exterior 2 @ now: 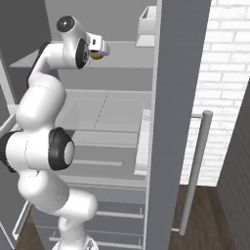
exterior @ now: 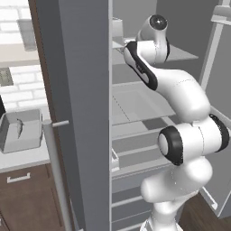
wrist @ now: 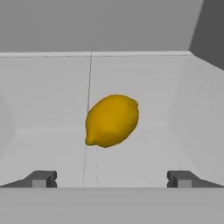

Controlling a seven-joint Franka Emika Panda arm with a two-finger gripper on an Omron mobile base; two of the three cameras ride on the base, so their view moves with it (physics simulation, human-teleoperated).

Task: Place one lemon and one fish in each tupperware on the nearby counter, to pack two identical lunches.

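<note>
A bright yellow lemon (wrist: 112, 121) lies on a pale fridge shelf, straight ahead of my gripper (wrist: 111, 179). The gripper is open, with its two dark fingertips (wrist: 41, 178) wide apart and short of the fruit. From the right base view, the gripper (exterior 2: 100, 49) hangs over the upper shelf with the lemon (exterior 2: 96, 56) just under it. One light-grey tupperware (exterior: 20, 131) stands on the white counter (exterior: 25, 159) to the left, and a thin grey shape in it looks like a fish (exterior: 20, 127).
The tall grey fridge door (exterior: 76, 113) stands open between the counter and the shelves, its bar handle (exterior: 56, 171) jutting out. A second door (exterior 2: 176, 97) with a handle (exterior 2: 195, 171) bounds the right side. A small tub (exterior 2: 146, 22) is fixed to the inside of the open fridge door, level with the top shelf.
</note>
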